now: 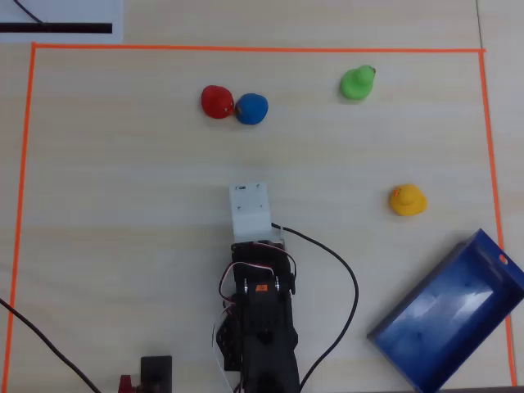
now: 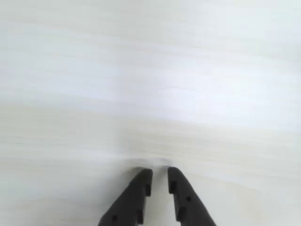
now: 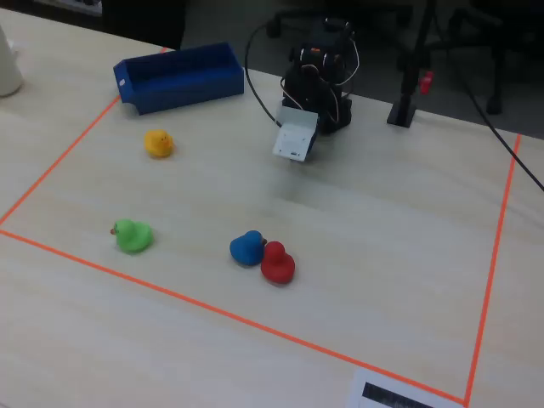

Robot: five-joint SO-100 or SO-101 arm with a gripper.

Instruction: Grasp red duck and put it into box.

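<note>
The red duck [image 1: 217, 101] [image 3: 278, 263] sits on the pale wooden table, touching a blue duck [image 1: 251, 108] [image 3: 247, 247]. The dark-blue open-top box [image 1: 422, 286] [image 3: 191, 87] lies at the lower right of the overhead view, far from the red duck. The arm is folded near its base, with its white wrist block [image 1: 250, 211] [image 3: 296, 136] pointing at the table well short of the ducks. In the wrist view my gripper [image 2: 160, 172] shows two black fingers with a narrow gap and only bare table between them. No duck appears in the wrist view.
A green duck [image 1: 357, 83] [image 3: 133, 235] and a yellow duck [image 1: 407, 200] [image 3: 158, 143] stand apart from the pair. Orange tape [image 1: 246, 48] frames the work area. Black cables [image 1: 348, 278] trail beside the arm's base.
</note>
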